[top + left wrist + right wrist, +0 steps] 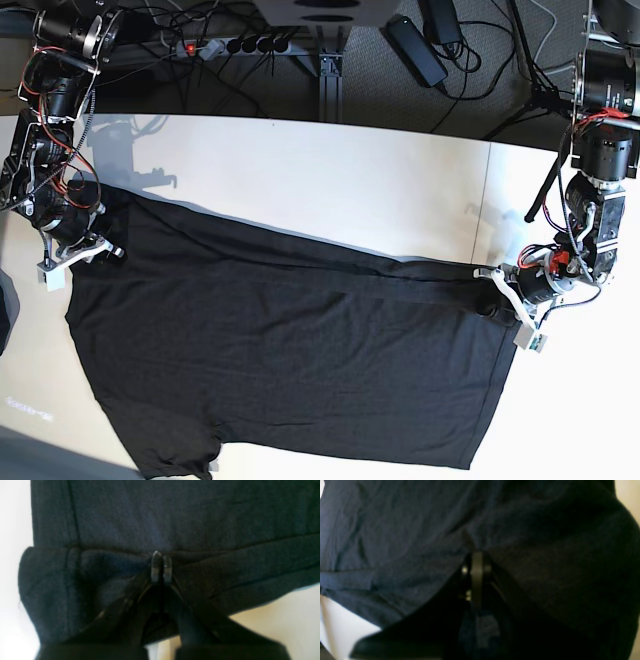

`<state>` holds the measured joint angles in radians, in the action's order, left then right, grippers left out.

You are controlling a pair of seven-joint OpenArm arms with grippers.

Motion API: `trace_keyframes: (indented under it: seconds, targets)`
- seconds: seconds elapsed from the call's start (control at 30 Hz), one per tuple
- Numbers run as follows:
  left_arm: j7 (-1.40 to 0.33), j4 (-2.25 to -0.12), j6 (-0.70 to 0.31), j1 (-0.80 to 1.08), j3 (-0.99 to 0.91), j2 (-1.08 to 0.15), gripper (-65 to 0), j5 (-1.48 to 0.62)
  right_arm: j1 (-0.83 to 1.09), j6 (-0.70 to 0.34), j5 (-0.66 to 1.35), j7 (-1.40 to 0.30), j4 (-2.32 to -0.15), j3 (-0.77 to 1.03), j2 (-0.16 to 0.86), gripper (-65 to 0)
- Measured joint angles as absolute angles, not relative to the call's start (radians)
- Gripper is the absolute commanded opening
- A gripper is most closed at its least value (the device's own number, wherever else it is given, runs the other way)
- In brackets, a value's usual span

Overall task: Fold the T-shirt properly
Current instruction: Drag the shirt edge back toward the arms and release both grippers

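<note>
The black T-shirt (pixel 300 360) lies spread on the white table (pixel 330 180), with a long strip along its far edge doubled over toward me. At the shirt's right end, my left gripper (pixel 488 292) is shut on that doubled edge. In the left wrist view its fingertips (pixel 157 560) pinch a fold of the T-shirt (pixel 175 517). My right gripper (pixel 108 250) is shut on the cloth at the shirt's far left corner. In the right wrist view that gripper (pixel 476 557) is buried in the dark T-shirt (pixel 395 530). No print shows.
Beyond the table's far edge lie a power strip (pixel 225 45), cables and a black adapter (pixel 415 45). Bare white tabletop runs behind the shirt and to its right. A dark object (pixel 4 310) shows at the left border.
</note>
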<state>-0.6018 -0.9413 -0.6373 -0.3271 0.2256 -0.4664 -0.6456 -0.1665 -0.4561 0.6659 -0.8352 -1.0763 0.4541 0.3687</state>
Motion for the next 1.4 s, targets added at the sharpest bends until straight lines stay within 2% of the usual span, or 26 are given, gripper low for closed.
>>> trace_keyframes:
  seconds: [0.27,0.77,1.07,1.4]
  targets:
    - [-0.620,-1.131,-0.682,-0.148,0.212,-0.493,-65.0,-0.723,-0.040,-0.461,0.756,-0.830,-1.138,0.454,0.413,-65.0]
    - [-0.635,-1.428,-0.697,0.213,0.000,-0.487,-65.0,-0.727,0.120,-0.464,0.807,-0.865,-1.246,0.453,0.519,-65.0]
    - [-0.655,-1.521,-0.697,0.319,-0.055,-0.484,-65.0,-0.719,0.155,-0.464,0.828,-0.865,-1.251,0.453,0.549,-65.0]
    - [-0.631,-1.535,-0.696,0.323,-0.060,-0.484,-65.0,-0.696,0.155,-0.464,0.832,-0.872,-1.251,0.453,0.549,-65.0]
